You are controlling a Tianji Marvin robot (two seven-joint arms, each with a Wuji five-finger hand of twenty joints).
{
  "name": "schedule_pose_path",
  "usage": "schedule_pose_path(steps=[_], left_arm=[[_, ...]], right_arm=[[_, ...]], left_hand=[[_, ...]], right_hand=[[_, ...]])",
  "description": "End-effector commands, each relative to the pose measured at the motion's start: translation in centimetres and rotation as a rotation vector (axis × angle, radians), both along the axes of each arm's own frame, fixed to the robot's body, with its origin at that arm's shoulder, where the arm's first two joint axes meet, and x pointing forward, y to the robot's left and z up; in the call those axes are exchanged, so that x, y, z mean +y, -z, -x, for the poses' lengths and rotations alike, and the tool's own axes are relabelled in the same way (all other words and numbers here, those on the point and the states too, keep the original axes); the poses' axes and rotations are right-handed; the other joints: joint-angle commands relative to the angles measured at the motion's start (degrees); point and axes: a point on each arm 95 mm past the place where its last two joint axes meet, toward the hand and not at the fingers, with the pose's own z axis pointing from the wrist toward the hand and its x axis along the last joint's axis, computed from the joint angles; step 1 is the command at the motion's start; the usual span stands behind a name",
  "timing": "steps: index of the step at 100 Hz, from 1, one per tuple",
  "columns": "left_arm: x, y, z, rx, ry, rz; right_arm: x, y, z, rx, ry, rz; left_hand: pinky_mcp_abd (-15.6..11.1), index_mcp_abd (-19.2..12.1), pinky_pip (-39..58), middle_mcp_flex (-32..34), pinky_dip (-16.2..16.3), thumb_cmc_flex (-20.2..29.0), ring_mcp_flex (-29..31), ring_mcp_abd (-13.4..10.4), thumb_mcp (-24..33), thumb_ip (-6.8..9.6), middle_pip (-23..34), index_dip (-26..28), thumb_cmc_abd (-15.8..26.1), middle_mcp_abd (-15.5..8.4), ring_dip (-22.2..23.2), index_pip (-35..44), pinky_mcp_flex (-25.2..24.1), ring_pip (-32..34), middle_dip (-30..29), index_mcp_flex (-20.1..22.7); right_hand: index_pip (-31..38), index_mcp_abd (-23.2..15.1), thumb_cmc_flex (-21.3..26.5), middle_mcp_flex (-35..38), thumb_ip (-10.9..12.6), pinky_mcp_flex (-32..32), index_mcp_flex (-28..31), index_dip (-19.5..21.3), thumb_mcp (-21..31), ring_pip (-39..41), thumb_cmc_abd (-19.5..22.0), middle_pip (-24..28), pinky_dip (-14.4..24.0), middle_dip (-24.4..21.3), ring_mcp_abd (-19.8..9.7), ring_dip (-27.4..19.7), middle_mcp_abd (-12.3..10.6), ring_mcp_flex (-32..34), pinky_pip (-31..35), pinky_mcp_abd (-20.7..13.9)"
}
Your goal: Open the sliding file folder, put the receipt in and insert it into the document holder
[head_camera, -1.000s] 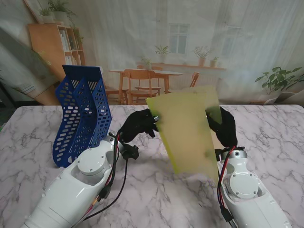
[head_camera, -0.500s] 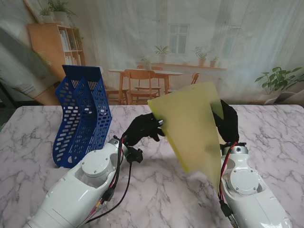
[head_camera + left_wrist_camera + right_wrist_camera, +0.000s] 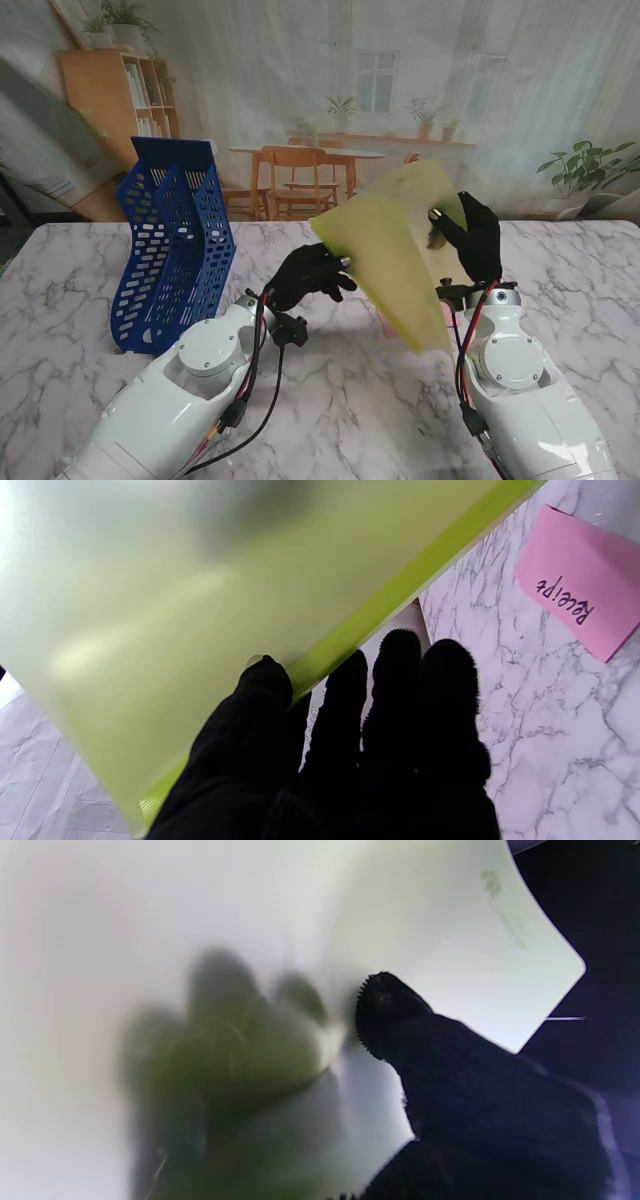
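Your two robot hands hold the yellow folder up off the marble surface.

You see the left robot hand (image 3: 308, 277) pinching the yellow-green sliding file folder (image 3: 392, 245) at its left edge, while the right robot hand (image 3: 474, 240) grips its far right part, fingers showing dimly through the translucent sheet. The folder hangs tilted, its narrow end pointing toward the near edge of the surface (image 3: 330, 400). A blue perforated document holder (image 3: 175, 240) stands upright near the far left corner, well apart from the folder.
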Motion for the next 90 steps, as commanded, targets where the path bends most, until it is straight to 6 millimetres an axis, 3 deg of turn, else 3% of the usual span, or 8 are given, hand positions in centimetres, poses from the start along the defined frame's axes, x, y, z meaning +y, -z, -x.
schedule_pose_path(steps=[1,33,39,43,53,66,90], left_arm=[[-0.6,-0.1,0.4,0.0,0.02,0.009],[-1.0,0.9,0.3,0.032,0.011,0.006],[-0.8,0.8,0.2,0.028,0.01,0.013],[-0.6,0.7,0.2,0.02,0.011,0.014],[0.2,0.1,-0.1,-0.014,0.008,0.007],[1.2,-0.8,-0.4,-0.057,-0.001,0.001],[3.1,-2.4,-1.1,-0.133,-0.042,0.012]], right_arm=[[0.5,-1.4,-0.3,-0.027,-0.012,-0.017],[0.8,-1.8,-0.4,-0.024,-0.027,-0.022],[0.7,-1.7,-0.2,-0.02,-0.026,-0.009],[0.6,-1.5,-0.1,-0.017,-0.025,-0.002],[0.3,-0.9,0.3,-0.008,-0.023,0.012],[-0.1,-0.3,0.5,0.0,-0.02,0.019],[-0.4,0.5,0.5,0.016,-0.016,0.014]], left_hand=[[-3.5,-2.5,1.5,1.8,-0.7,4.8,2.0,-0.7,3.2,1.12,0.6,0.4,2.0,-0.6,0.2,2.6,1.2,1.5,0.1,3.2],[-3.3,-2.1,1.4,0.7,-0.4,4.7,0.4,-0.1,2.2,1.32,0.6,-0.9,2.4,-1.2,0.6,0.4,-0.6,1.7,0.5,1.0],[-2.7,-2.2,0.6,-1.6,-0.2,4.7,-1.5,0.8,-1.8,2.03,0.1,-2.1,2.5,-0.9,0.7,-3.8,-2.3,1.0,0.0,-1.5],[-2.7,-2.1,-0.1,-3.7,0.4,3.6,-2.9,1.2,-5.0,3.15,-0.2,-2.2,2.3,-0.7,0.9,-7.4,-3.6,0.6,-0.5,-3.4],[-2.5,-3.3,-1.6,-7.8,1.1,0.3,-5.6,1.6,-6.3,3.93,-1.0,-1.1,2.1,-0.5,1.0,-12.9,-6.0,-0.4,-1.0,-5.7],[-2.6,-3.9,-2.4,-10.4,1.5,-3.5,-7.5,1.8,-6.9,4.26,-1.6,-2.2,1.9,-0.2,1.2,-15.7,-7.8,-0.9,-1.2,-7.3],[-2.3,-5.3,-3.0,-11.7,2.1,-4.9,-8.4,1.8,-6.6,4.35,-1.9,-4.4,1.2,-0.6,1.4,-18.4,-9.0,-1.2,-1.5,-7.8]], right_hand=[[4.5,-8.8,4.1,1.6,1.1,1.7,1.5,2.4,3.8,4.2,3.4,3.1,1.1,0.4,-3.3,0.6,-2.0,2.3,1.6,-0.8],[4.5,-8.7,4.1,1.7,1.1,2.1,1.6,2.4,3.9,4.8,3.4,3.1,1.1,0.5,-3.3,0.7,-1.9,2.3,1.6,-0.6],[4.5,-8.7,4.1,1.7,1.1,2.1,1.6,2.4,3.9,4.8,3.4,3.0,1.1,0.5,-3.2,0.8,-1.9,2.2,1.6,-0.6],[4.5,-8.6,4.0,1.7,1.1,2.1,1.6,2.4,3.9,4.8,3.4,3.0,1.2,0.5,-3.2,0.8,-1.9,2.2,1.6,-0.6],[4.5,-8.6,4.1,1.7,1.1,2.1,1.6,2.4,3.9,4.7,3.4,3.0,1.2,0.6,-3.2,0.7,-1.9,2.2,1.5,-0.5],[4.4,-8.6,4.0,1.7,1.1,2.1,1.6,2.3,3.9,4.7,3.4,2.9,1.2,0.6,-3.2,0.7,-1.8,2.2,1.5,-0.5],[4.4,-8.4,4.1,1.6,1.1,1.8,1.6,2.3,3.9,4.5,3.4,2.9,1.2,0.7,-3.1,0.6,-1.8,2.2,1.4,-0.4]])
